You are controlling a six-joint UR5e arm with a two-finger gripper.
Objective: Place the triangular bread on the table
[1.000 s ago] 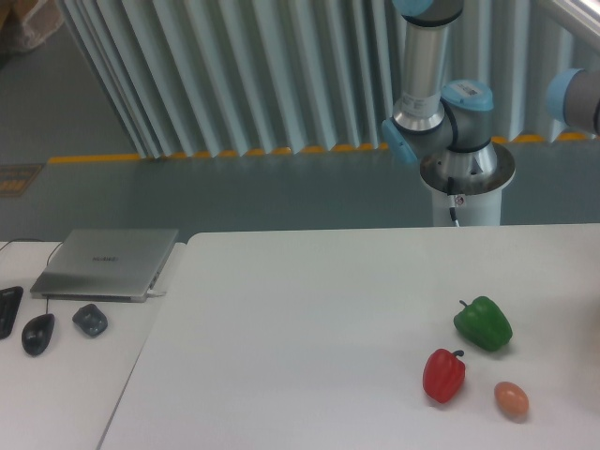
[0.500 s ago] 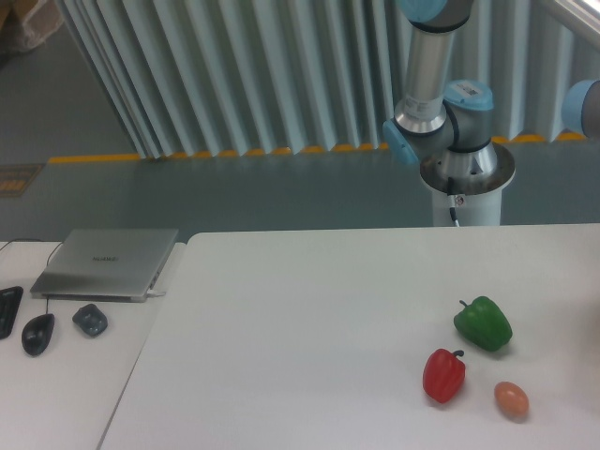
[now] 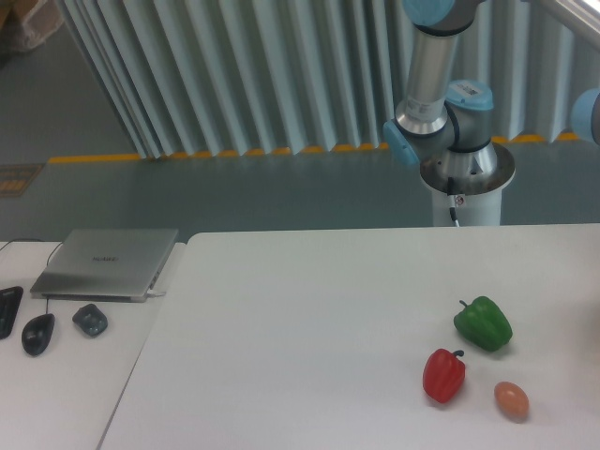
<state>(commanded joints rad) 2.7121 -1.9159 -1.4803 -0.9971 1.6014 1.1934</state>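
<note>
**Bread and claw both out of view**

Only the arm's base (image 3: 466,164) and upright link are seen beyond the far edge of the table (image 3: 309,319); the claw lies outside the picture, so its state cannot be told. The triangular bread is nowhere seen, and may be lying out of frame. At the near right, a green pepper (image 3: 484,323), a red pepper (image 3: 443,375) and a brown egg (image 3: 511,399) are clustered, so a set-down there would be crowded. A laptop (image 3: 105,262) and mouse (image 3: 37,333) sit on the left desk.

Robotics lab: pedestal-mounted arm (image 3: 441,103), white table (image 3: 309,328), laptop (image 3: 108,262), yellow-striped floor.
</note>
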